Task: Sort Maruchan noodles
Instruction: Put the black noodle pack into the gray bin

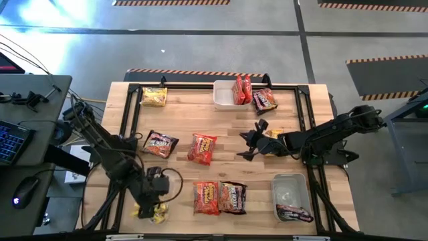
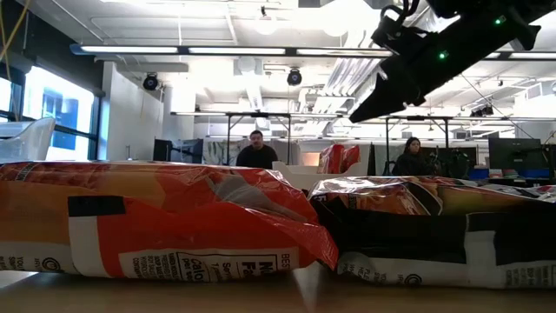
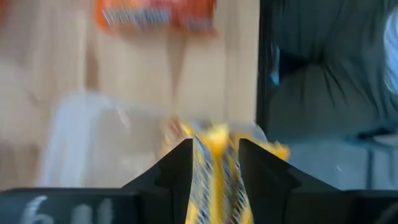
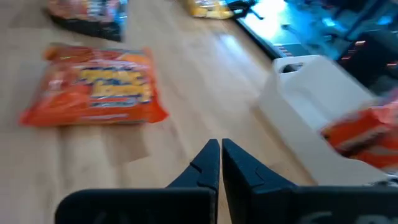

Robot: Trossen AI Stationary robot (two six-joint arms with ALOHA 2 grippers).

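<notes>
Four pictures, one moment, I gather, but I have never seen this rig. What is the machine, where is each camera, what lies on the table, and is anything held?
Two dark robot arms work at a wooden table. One picture looks straight down, one sits at table level behind two noodle packets, and one rides on each wrist. Ramen packets lie scattered, such as an orange packet; some stand in a white tub, and a clear tub sits nearer the front. The left claw has a yellow packet between its fingers. The right claw is shut and empty over mid-table.

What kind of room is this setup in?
Probably an open lab or workshop with office desks: a keyboard and mouse sit beside the wooden table, striped tape marks the floor, and people sit behind.
</notes>
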